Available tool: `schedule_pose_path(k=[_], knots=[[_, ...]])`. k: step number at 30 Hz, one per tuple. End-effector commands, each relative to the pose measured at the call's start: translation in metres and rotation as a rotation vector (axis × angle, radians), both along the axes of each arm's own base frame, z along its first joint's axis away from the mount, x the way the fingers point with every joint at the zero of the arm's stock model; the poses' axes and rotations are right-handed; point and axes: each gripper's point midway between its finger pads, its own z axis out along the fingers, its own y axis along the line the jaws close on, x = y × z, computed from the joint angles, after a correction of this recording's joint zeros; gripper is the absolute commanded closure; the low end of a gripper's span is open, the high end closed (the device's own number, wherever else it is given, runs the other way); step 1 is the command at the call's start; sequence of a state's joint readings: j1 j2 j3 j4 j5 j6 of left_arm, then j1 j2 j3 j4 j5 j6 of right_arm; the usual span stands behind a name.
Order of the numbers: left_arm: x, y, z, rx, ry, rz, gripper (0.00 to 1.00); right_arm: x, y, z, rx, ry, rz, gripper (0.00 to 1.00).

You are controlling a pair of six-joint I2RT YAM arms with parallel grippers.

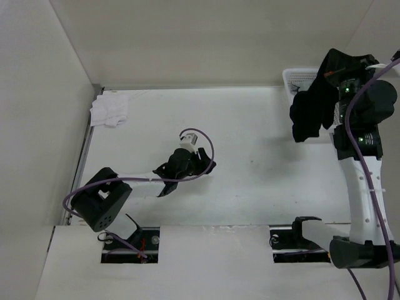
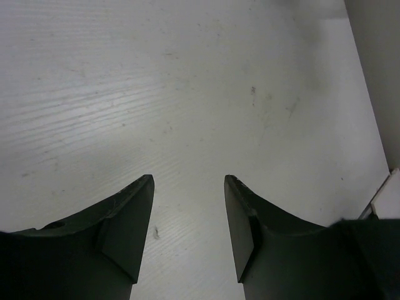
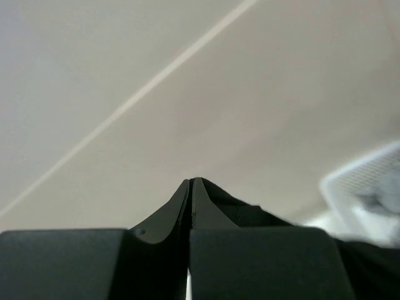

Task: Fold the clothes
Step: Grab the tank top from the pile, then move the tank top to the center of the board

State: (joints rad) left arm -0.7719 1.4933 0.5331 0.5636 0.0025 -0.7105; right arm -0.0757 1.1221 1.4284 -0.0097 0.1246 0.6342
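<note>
Top view: black T-shirt point(image 1: 310, 112) covers part of the white basket point(image 1: 299, 76). Right wrist view: basket blurred, cut by the right edge. Whether the closed right end effector point(image 3: 190, 182) pinches the T-shirt: yes.

Count, one pass over the scene:

- Arms: two. left arm point(image 1: 100, 200) near left, right arm point(image 1: 365, 187) along the right edge.
- Grippers: two, one per arm. left gripper point(image 2: 187, 181), right gripper point(image 3: 190, 182).
- Purple cables: two. left cable point(image 1: 203, 140), right cable point(image 1: 350, 106).
- black T-shirt point(image 1: 310, 112): one, far right.
- white cloth point(image 1: 109, 110): one, far left corner.
- white basket point(image 1: 299, 78): one, far right.
- table point(image 1: 250, 162): one.
- Cut-outs in the near board: two. left cut-out point(image 1: 153, 247), right cut-out point(image 1: 284, 245).
</note>
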Motion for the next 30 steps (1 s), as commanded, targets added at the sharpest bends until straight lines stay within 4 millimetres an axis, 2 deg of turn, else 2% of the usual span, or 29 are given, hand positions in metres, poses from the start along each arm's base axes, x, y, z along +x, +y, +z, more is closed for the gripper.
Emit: schedule_pose_path(k=[1,2,4,5,7,8,9,10,11,12,13,14,16,17,19,20,21,23,25,26,27,28,29,30], knots=[[0.026,0.029,0.024,-0.078,-0.053,0.136,0.53,-0.05,0.068,0.076,-0.022,-0.236,0.227,1.0],[0.032,0.044,0.03,-0.097,-0.061,0.189,0.53,-0.078,0.091,0.102,-0.036,-0.319,0.302,1.0],[0.039,0.065,0.039,-0.124,-0.076,0.258,0.53,-0.112,0.121,0.126,-0.04,-0.401,0.415,1.0],[0.043,0.084,0.048,-0.15,-0.091,0.315,0.52,-0.129,0.138,0.135,-0.049,-0.438,0.486,1.0],[0.047,0.102,0.059,-0.177,-0.107,0.371,0.52,-0.145,0.166,0.14,-0.055,-0.463,0.592,1.0],[0.047,0.112,0.065,-0.186,-0.115,0.397,0.51,-0.142,0.179,0.135,-0.058,-0.449,0.623,1.0],[0.048,0.12,0.069,-0.19,-0.123,0.415,0.51,-0.125,0.202,0.113,-0.06,-0.385,0.667,1.0],[0.047,0.124,0.07,-0.189,-0.126,0.424,0.5,-0.116,0.21,0.101,-0.059,-0.353,0.676,0.99],[0.047,0.129,0.07,-0.186,-0.127,0.435,0.5,-0.09,0.228,0.07,-0.054,-0.273,0.695,0.99],[0.046,0.133,0.071,-0.186,-0.128,0.445,0.5,-0.083,0.233,0.061,-0.054,-0.25,0.697,0.99],[0.046,0.138,0.071,-0.181,-0.128,0.456,0.5,-0.048,0.247,0.019,-0.04,-0.153,0.696,0.99],[0.044,0.146,0.068,-0.168,-0.124,0.471,0.48,-0.002,0.264,-0.034,-0.018,-0.032,0.698,0.98],[0.044,0.156,0.063,-0.148,-0.117,0.499,0.47,0.033,0.271,-0.071,0.006,0.057,0.683,0.94],[0.045,0.166,0.056,-0.13,-0.098,0.529,0.46,0.076,0.282,-0.121,0.032,0.18,0.67,0.89],[0.045,0.176,0.049,-0.114,-0.074,0.555,0.46,0.124,0.277,-0.174,0.035,0.305,0.612,0.75],[0.043,0.184,0.042,-0.095,-0.051,0.579,0.46,0.135,0.274,-0.19,0.045,0.344,0.597,0.68],[0.041,0.19,0.037,-0.083,-0.041,0.599,0.46,0.142,0.267,-0.204,0.049,0.373,0.569,0.62],[0.038,0.201,0.026,-0.058,-0.023,0.645,0.46,0.142,0.262,-0.216,0.048,0.391,0.541,0.59],[0.035,0.218,0.018,-0.02,-0.012,0.712,0.47,0.137,0.258,-0.229,0.014,0.403,0.526,0.53],[0.035,0.223,0.017,-0.009,-0.01,0.727,0.47,0.133,0.258,-0.239,-0.023,0.424,0.525,0.51],[0.033,0.232,0.014,0.016,-0.001,0.758,0.47,0.123,0.267,-0.258,-0.066,0.464,0.543,0.52],[0.033,0.238,0.013,0.034,0.001,0.783,0.47,0.11,0.274,-0.281,-0.098,0.519,0.56,0.61],[0.031,0.24,0.009,0.051,0.009,0.788,0.48,0.089,0.278,-0.319,-0.131,0.609,0.574,0.79],[0.03,0.241,0.007,0.06,0.017,0.788,0.48,0.079,0.28,-0.335,-0.139,0.644,0.583,0.9]])
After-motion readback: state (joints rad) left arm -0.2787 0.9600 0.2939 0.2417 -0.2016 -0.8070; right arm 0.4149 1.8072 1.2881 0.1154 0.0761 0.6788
